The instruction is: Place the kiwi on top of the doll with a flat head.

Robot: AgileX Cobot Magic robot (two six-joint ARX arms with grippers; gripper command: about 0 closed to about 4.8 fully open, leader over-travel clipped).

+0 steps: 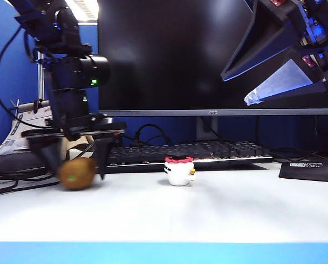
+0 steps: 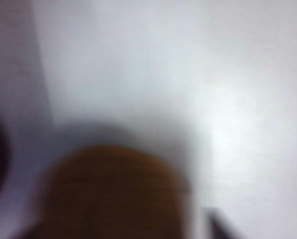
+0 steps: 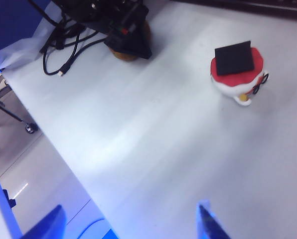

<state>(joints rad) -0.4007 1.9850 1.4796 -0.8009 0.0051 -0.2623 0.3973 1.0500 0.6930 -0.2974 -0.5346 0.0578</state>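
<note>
my left claw (image 1: 76,165) is down on the white tabletop (image 1: 208,214) at the left of the exterior frame, its two dark fingers spread apart and straddling the kiwi (image 1: 77,174), which rests on the surface between them; whether they press it i cannot tell. the doll with a flat head (image 1: 180,171) stands near the centre, apart from the kiwi. my right claw (image 1: 274,60) hangs released at the upper right.

One kiwi (image 1: 77,173), one doll (image 1: 180,170), one keyboard (image 1: 208,150)
</note>
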